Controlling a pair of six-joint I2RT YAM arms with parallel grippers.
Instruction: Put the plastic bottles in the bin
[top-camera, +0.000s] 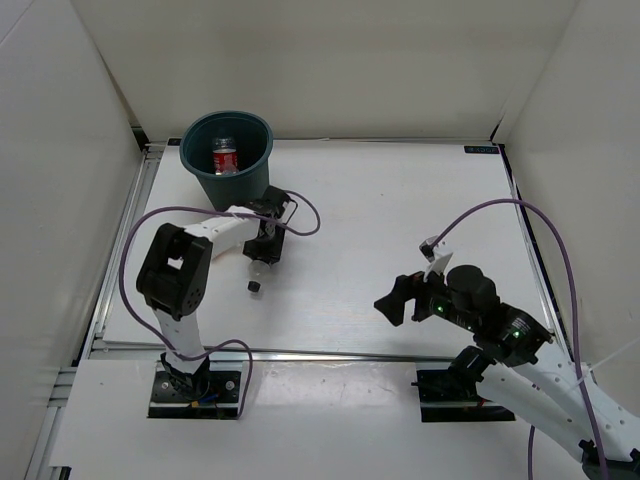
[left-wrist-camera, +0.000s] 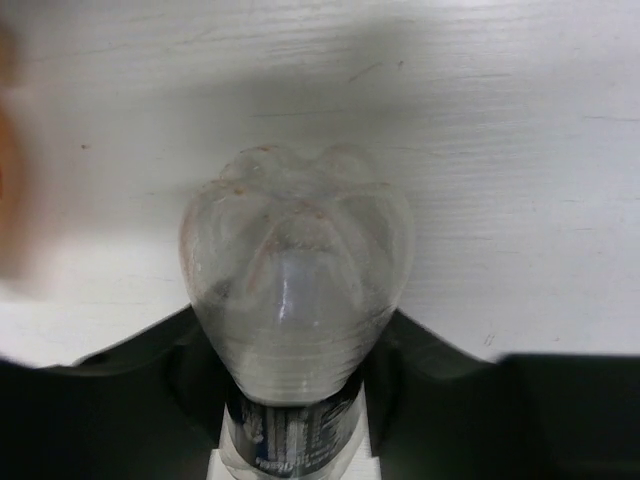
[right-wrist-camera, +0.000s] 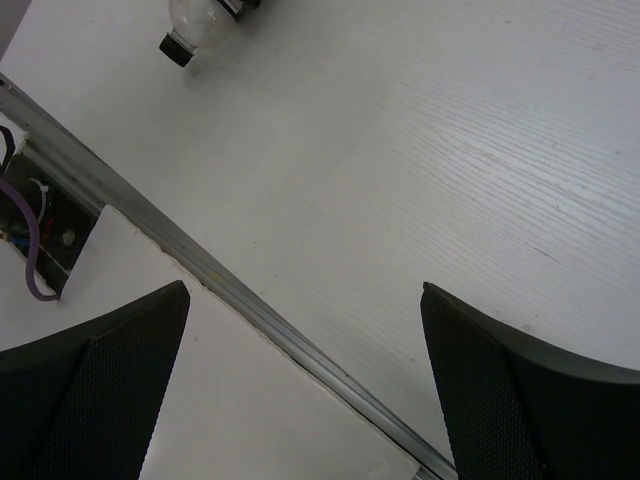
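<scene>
The dark teal bin (top-camera: 200, 172) stands at the far left, and a clear bottle with a red label (top-camera: 225, 158) stands inside it. My left gripper (top-camera: 266, 245) is just in front of the bin, shut on a clear bottle with a dark label (left-wrist-camera: 295, 300). That bottle's base points at the wrist camera and its dark cap (top-camera: 254, 287) points toward the near edge. The same bottle shows at the top of the right wrist view (right-wrist-camera: 195, 20). An orange blur (left-wrist-camera: 10, 180) sits at the left edge of the left wrist view. My right gripper (top-camera: 400, 297) is open and empty (right-wrist-camera: 303, 290). The blue-label bottle is the one in my left gripper.
White walls enclose the table on three sides. A metal rail (right-wrist-camera: 250, 300) runs along the near table edge under my right gripper. Purple cables (top-camera: 300, 212) loop beside both arms.
</scene>
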